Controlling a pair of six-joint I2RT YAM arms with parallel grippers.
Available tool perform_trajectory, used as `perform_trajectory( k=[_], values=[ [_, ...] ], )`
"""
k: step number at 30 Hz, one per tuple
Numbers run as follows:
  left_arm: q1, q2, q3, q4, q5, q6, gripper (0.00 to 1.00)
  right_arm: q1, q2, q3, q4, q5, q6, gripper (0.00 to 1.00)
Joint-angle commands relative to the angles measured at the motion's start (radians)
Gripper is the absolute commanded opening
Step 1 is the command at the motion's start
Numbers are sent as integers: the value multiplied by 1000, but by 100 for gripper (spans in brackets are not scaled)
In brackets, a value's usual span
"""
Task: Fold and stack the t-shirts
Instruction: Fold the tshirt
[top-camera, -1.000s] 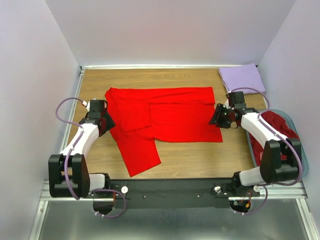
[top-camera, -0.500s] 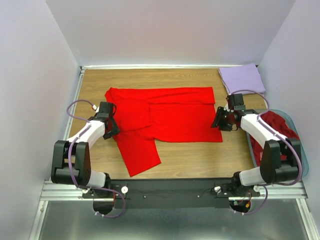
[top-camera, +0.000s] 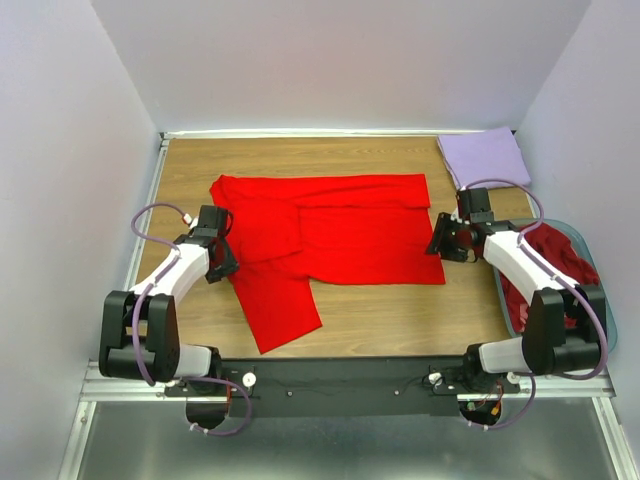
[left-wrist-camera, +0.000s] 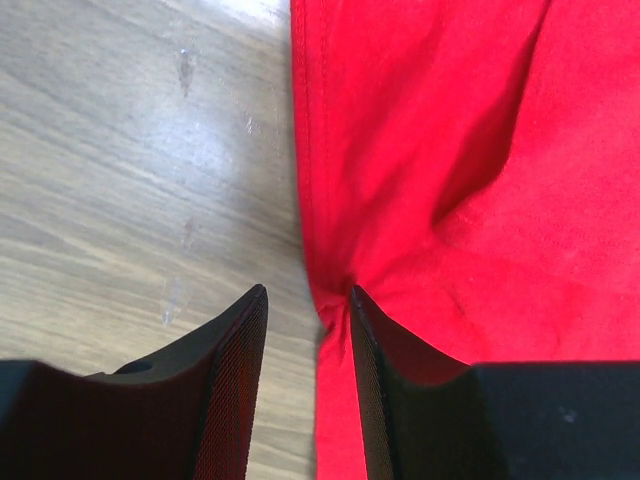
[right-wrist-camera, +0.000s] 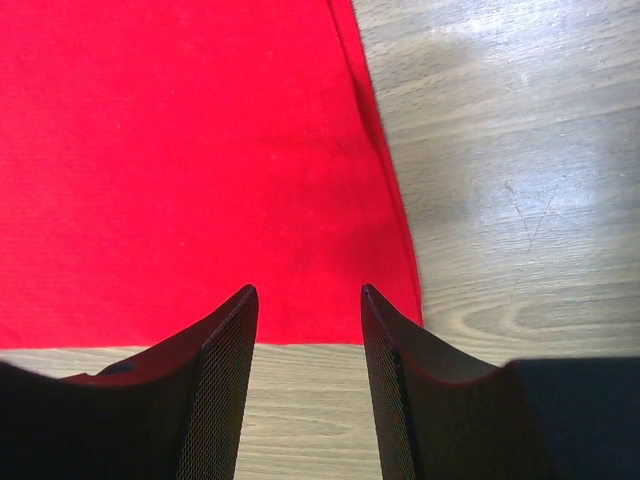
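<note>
Left side: the left gripper (top-camera: 224, 262) sits low over the wooden table (top-camera: 380, 310), at the left edge of the bright red t-shirt (top-camera: 340, 235). In the left wrist view its jaws stand narrowly apart. The shirt's stitched hem runs into the gap. The cloth puckers against the inner face of the right finger (left-wrist-camera: 372, 380), while bare wood shows beside the left finger (left-wrist-camera: 232, 385). The cloth is not clamped from both sides.

Centre: the bright red t-shirt lies spread flat across the middle of the table. One flap is folded over its left part, and a further section extends toward the near edge.

Right side: the right gripper (top-camera: 439, 243) sits at the shirt's right edge, close to its near right corner. In the right wrist view the jaws are moderately apart and hold nothing. The shirt's near hem crosses the gap between the fingers (right-wrist-camera: 222, 395), with bare wood below it.

Rear right corner: a pale lavender t-shirt (top-camera: 484, 156) lies folded, apart from the red one.

Far right: a teal-blue basket (top-camera: 609, 325) holds darker maroon t-shirts (top-camera: 556, 252), bunched loosely behind the right arm.
</note>
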Motion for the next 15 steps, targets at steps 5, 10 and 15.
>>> perform_trajectory(
  k=[5,10,15],
  values=[
    [-16,16,9,-18,-12,-1,46,3,-13,-37,-18,26,-2,53],
    [-16,65,-11,21,0,4,43,2,-29,-58,-22,21,6,54],
    [-16,67,-24,24,-8,2,26,2,-45,-72,-33,21,18,54]
  ],
)
